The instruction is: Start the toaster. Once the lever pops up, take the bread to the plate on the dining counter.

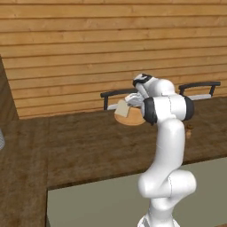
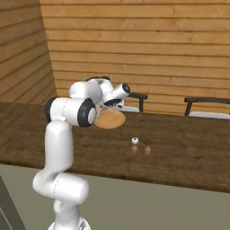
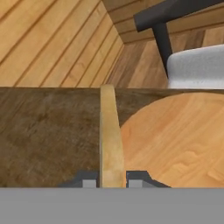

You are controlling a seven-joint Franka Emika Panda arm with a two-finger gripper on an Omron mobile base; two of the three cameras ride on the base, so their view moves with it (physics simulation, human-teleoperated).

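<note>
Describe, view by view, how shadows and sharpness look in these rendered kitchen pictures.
Left base view: soft overall, the bread and plate fuzzy-edged. Right base view: flat light, faint shadows under two small objects on the dining counter. Hand view: bread between the gripper tips slightly blurred.

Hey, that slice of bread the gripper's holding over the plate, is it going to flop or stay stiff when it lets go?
Probably stiff: the bread stands straight on edge between the fingertips, with no visible sag. It looks thin, so likely light. Released upright, it would probably tip over flat, perhaps partly off the plate, since it sits near the plate's edge.
</note>
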